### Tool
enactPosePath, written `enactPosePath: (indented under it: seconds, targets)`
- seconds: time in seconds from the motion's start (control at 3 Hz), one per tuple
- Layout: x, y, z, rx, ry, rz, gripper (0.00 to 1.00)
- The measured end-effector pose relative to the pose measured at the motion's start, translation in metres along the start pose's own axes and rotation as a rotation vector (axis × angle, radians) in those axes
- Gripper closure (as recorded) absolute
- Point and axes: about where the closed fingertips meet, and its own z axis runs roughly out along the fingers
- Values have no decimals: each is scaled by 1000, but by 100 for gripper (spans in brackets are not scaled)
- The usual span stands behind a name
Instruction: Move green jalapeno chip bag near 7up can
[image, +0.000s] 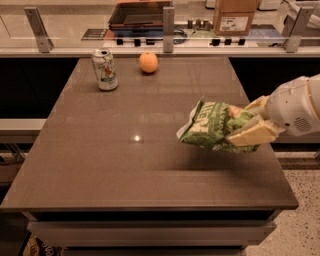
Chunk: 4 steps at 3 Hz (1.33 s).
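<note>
The green jalapeno chip bag (210, 125) is crinkly light green with white lettering. It hangs in the air above the right half of the brown table (125, 160), with its shadow on the tabletop below it. My gripper (250, 122) comes in from the right edge and is shut on the bag's right end, with one cream finger (252, 135) across the front of it. The 7up can (104, 69) stands upright at the far left of the table, well apart from the bag.
A round orange fruit (148, 62) lies at the far edge, right of the can. Behind the table runs a counter with metal posts (168, 22), a dark tray (142, 12) and a cardboard box (234, 17). The floor shows at bottom right.
</note>
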Motion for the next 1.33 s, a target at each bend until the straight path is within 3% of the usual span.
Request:
enactPosePath:
  seconds: [0.33, 0.67, 1.33]
  targets:
    - [-23, -17, -20, 81, 27, 40, 100]
    - [-46, -32, -21, 114, 55, 34, 100]
    - [-89, -69, 12, 158, 123, -36, 100]
